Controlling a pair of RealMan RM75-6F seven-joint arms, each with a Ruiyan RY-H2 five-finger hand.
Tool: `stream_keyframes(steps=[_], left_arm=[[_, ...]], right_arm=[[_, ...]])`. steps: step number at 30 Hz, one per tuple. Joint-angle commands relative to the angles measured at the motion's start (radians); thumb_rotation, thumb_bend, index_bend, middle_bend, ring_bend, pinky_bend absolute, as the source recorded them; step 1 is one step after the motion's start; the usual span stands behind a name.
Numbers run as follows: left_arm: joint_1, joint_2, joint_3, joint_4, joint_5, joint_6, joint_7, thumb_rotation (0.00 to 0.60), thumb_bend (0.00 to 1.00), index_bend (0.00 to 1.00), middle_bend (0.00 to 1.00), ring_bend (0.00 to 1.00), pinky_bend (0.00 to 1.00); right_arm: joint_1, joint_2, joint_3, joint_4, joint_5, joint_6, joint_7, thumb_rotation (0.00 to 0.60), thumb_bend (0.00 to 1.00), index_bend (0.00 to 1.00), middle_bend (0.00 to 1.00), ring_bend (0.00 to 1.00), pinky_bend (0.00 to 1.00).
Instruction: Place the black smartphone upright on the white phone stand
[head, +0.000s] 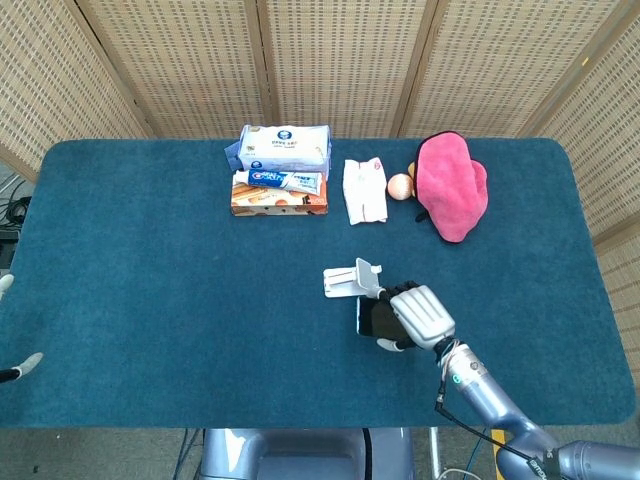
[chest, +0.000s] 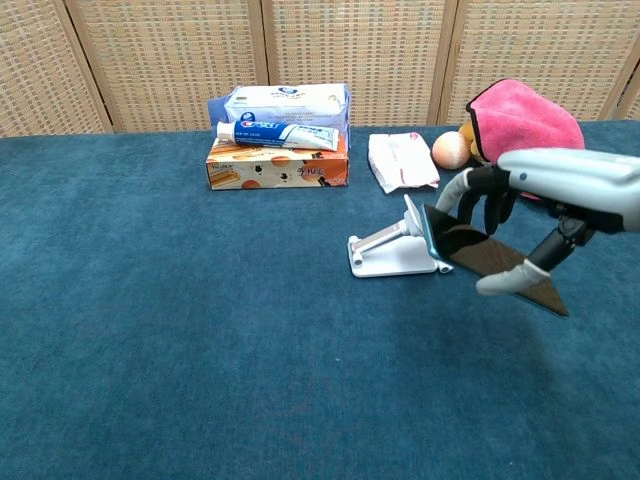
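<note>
Right hand (chest: 560, 195) holds smartphone (chest: 490, 258) aloft — beside stand (chest: 392, 250)

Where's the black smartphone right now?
The black smartphone is off the table, tilted in the right robot hand, just right of the white phone stand in the chest view.

Stand (head: 352, 279) set mid-table (head: 150, 300), phone (chest: 490, 262) held tilted at its 3 o'clock by right hand (chest: 560, 190), boxes (head: 281, 170) at 11, cloth (head: 450, 185) at 1.

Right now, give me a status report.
Right robot hand holds black smartphone, lifted, tilted, beside white phone stand. Left robot hand partly visible at left edge. Nothing between.
</note>
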Motion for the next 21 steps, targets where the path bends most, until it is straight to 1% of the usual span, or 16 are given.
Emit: stream_keyframes(steps=[1, 4, 7, 10, 11, 12, 16, 19, 21], left_arm=[[-0.001, 0.003, -0.001, 0.001, -0.002, -0.003, -0.006, 0.6, 0.0, 0.0, 0.0, 0.0, 0.0], [-0.006, 0.006, -0.001, 0.001, -0.006, -0.014, -0.012, 0.6, 0.0, 0.0, 0.0, 0.0, 0.0], [-0.009, 0.007, -0.002, 0.001, -0.012, -0.02, -0.014, 0.6, 0.0, 0.0, 0.0, 0.0, 0.0], [-0.014, 0.008, -0.005, 0.0, -0.021, -0.032, -0.014, 0.6, 0.0, 0.0, 0.0, 0.0, 0.0], [-0.016, 0.009, -0.006, 0.0, -0.026, -0.036, -0.015, 0.6, 0.0, 0.0, 0.0, 0.0, 0.0], [-0.021, 0.01, -0.009, 0.002, -0.037, -0.047, -0.017, 0.6, 0.0, 0.0, 0.0, 0.0, 0.0], [-0.037, 0.008, -0.022, 0.001, -0.079, -0.076, -0.005, 0.6, 0.0, 0.0, 0.0, 0.0, 0.0], [-0.046, 0.006, -0.03, 0.002, -0.106, -0.093, 0.004, 0.6, 0.0, 0.0, 0.0, 0.0, 0.0], [-0.051, 0.004, -0.033, 0.003, -0.116, -0.1, 0.011, 0.6, 0.0, 0.0, 0.0, 0.0, 0.0]], right_arm=[[0.004, 0.083, 0.073, -0.002, -0.026, -0.012, 0.198, 0.6, 0.53, 0.46, 0.54, 0.41, 0.32], [0.013, 0.119, 0.117, 0.032, -0.023, -0.029, 0.319, 0.6, 0.55, 0.46, 0.54, 0.41, 0.32], [0.025, 0.135, 0.147, 0.08, -0.018, -0.056, 0.431, 0.6, 0.55, 0.46, 0.54, 0.41, 0.32], [0.039, 0.119, 0.172, 0.149, -0.026, -0.065, 0.526, 0.6, 0.55, 0.46, 0.54, 0.41, 0.32], [0.043, 0.106, 0.177, 0.176, -0.038, -0.06, 0.552, 0.6, 0.55, 0.46, 0.54, 0.41, 0.32], [0.053, 0.071, 0.183, 0.232, -0.063, -0.047, 0.594, 0.6, 0.55, 0.46, 0.54, 0.41, 0.32], [0.086, -0.04, 0.163, 0.406, -0.161, -0.017, 0.739, 0.6, 0.55, 0.46, 0.54, 0.41, 0.32], [0.111, -0.106, 0.138, 0.517, -0.225, 0.001, 0.83, 0.6, 0.55, 0.46, 0.54, 0.41, 0.32], [0.125, -0.146, 0.124, 0.577, -0.248, 0.006, 0.877, 0.6, 0.56, 0.46, 0.54, 0.41, 0.32]])
